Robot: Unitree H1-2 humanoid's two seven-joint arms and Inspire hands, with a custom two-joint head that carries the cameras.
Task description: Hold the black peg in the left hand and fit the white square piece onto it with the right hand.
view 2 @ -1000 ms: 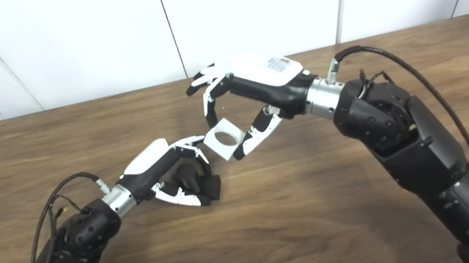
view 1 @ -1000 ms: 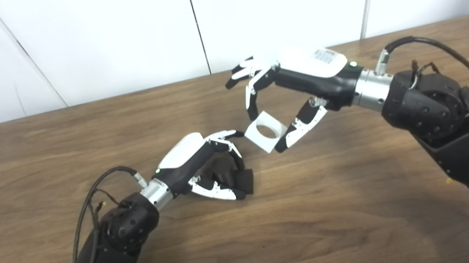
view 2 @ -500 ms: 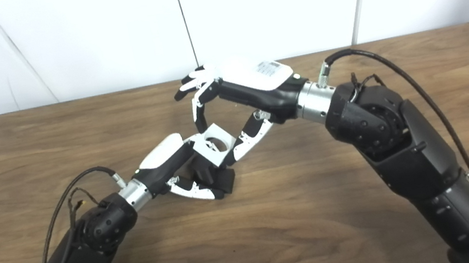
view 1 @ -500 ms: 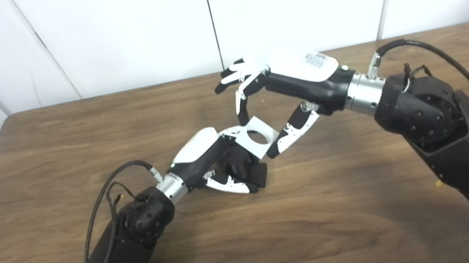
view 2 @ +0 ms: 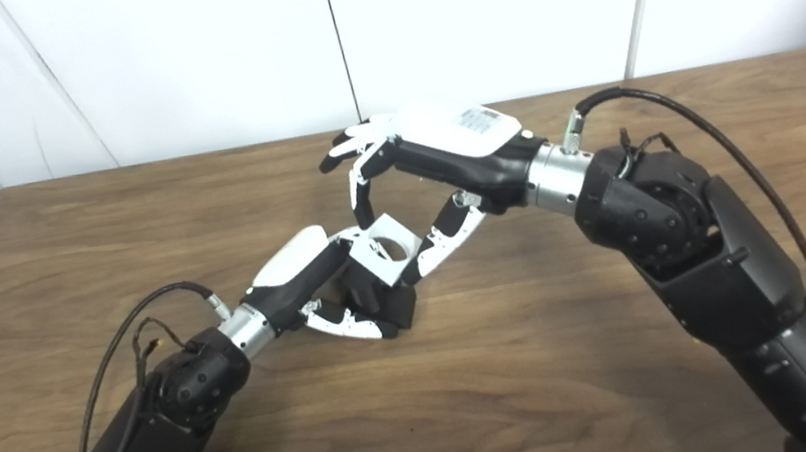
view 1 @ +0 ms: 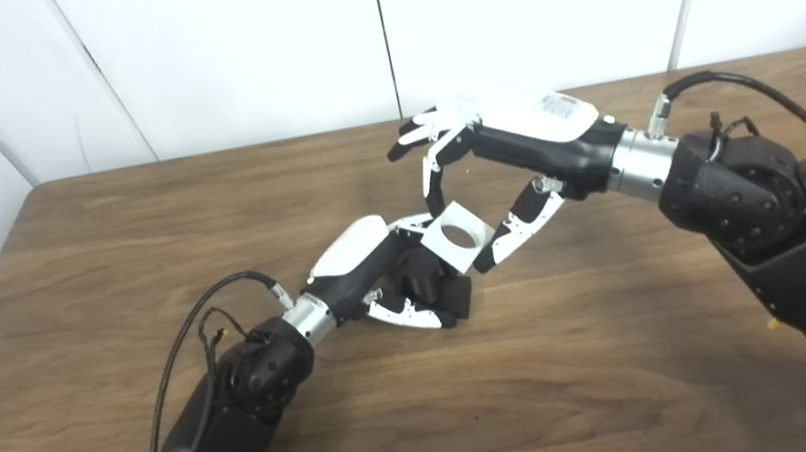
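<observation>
Right hand (view 1: 502, 162): white square piece (view 1: 457, 237) is being pinched between fingertip and thumb, hole facing up. Left hand (view 1: 387, 277): black peg (view 1: 439, 290) is being gripped by curled fingers, low over the table (view 1: 53, 265). Piece is being held just above and touching the peg's top; seating is judged not yet done. Peg is being kept well inside every table edge, open wood all round.

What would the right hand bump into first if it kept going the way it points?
Probably the left hand holding the black peg; the white square piece would touch first. Depth is unclear.
</observation>
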